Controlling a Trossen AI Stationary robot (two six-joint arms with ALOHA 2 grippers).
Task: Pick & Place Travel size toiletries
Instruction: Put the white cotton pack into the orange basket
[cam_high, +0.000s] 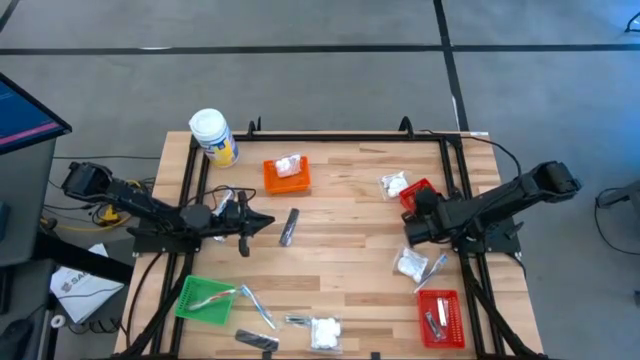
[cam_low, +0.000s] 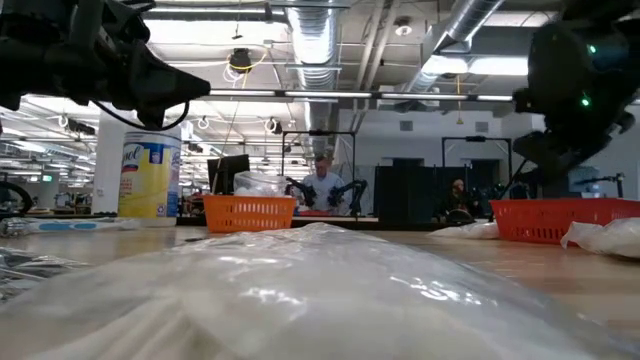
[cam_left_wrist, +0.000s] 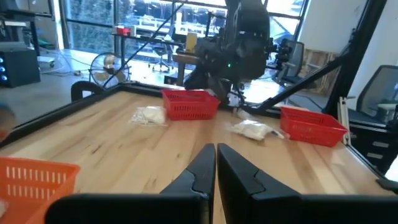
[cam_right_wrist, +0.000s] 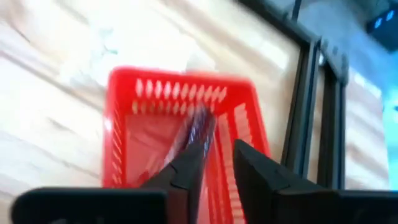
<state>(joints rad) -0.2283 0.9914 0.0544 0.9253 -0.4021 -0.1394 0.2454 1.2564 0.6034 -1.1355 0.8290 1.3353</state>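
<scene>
Small toiletries lie scattered on the wooden table: white lumpy packets (cam_high: 393, 183) (cam_high: 410, 263) (cam_high: 325, 332), a dark sachet (cam_high: 289, 226), and thin sticks (cam_high: 258, 305). My left gripper (cam_high: 268, 222) (cam_left_wrist: 216, 163) is shut and hovers left of the dark sachet. My right gripper (cam_high: 412, 214) (cam_right_wrist: 221, 146) is open above a red mesh basket (cam_high: 417, 190) (cam_right_wrist: 180, 112). A silvery sachet (cam_right_wrist: 198, 127) shows inside that basket, just past one fingertip. I cannot tell whether they touch.
An orange basket (cam_high: 287, 176) holds a white packet. A green basket (cam_high: 203, 298) sits near left and a second red basket (cam_high: 438, 317) with items near right. A white-lidded jar (cam_high: 213, 137) stands at the far left corner. A black frame (cam_high: 455, 180) borders the table. A clear-wrapped packet (cam_low: 320, 290) fills the low view.
</scene>
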